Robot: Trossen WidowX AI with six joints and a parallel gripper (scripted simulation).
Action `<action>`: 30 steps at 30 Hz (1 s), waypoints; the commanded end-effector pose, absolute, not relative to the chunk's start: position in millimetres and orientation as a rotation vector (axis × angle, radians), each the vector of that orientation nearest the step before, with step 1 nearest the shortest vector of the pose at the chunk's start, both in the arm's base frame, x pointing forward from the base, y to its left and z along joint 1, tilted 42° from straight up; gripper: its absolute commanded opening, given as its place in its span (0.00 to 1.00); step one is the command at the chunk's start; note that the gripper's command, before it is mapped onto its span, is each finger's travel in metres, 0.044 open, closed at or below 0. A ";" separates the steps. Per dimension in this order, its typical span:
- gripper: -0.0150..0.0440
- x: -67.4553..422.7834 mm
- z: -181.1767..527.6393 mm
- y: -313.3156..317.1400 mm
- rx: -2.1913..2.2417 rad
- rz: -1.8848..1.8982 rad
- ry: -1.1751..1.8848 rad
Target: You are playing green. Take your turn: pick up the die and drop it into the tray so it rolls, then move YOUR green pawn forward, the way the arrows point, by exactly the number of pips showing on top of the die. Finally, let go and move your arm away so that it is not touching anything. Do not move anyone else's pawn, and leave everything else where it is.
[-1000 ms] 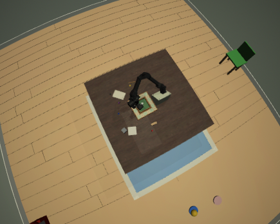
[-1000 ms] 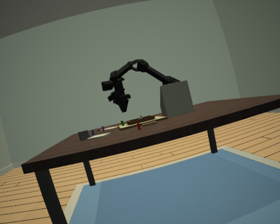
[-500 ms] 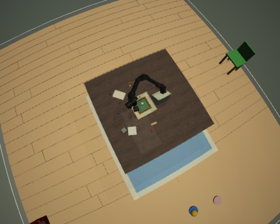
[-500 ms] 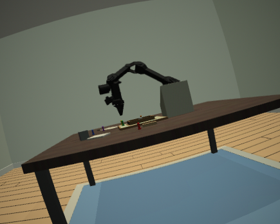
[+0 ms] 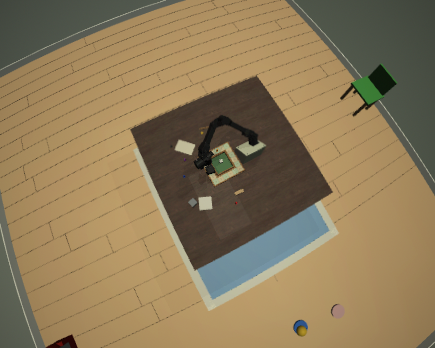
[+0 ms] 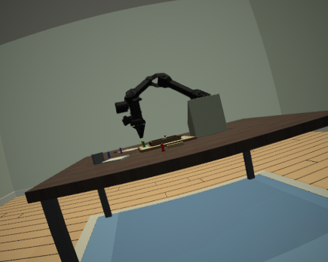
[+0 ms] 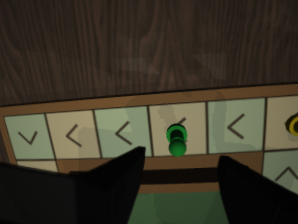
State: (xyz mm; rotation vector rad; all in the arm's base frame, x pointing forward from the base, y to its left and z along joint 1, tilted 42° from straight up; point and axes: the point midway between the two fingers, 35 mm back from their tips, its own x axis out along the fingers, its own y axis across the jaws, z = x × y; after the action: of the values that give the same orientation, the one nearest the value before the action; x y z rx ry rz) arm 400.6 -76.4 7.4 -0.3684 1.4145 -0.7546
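Pincer [image 7: 179, 165] half-open, empty; above green pawn [image 7: 177, 140].

Top cam hangs way up, tilted over the whole room, the exterior one sits low off the table [image 6: 200, 152] corner looking up, the wrist cam stares close down at the board [image 7: 125, 134], which all three catch.
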 end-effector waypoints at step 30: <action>0.37 395.8 -25.5 -103.8 -0.383 -0.756 1.430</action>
State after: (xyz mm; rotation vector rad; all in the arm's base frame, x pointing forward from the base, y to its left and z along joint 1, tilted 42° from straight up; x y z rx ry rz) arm 398.1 -103.0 -21.9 -0.3714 1.4184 -0.7583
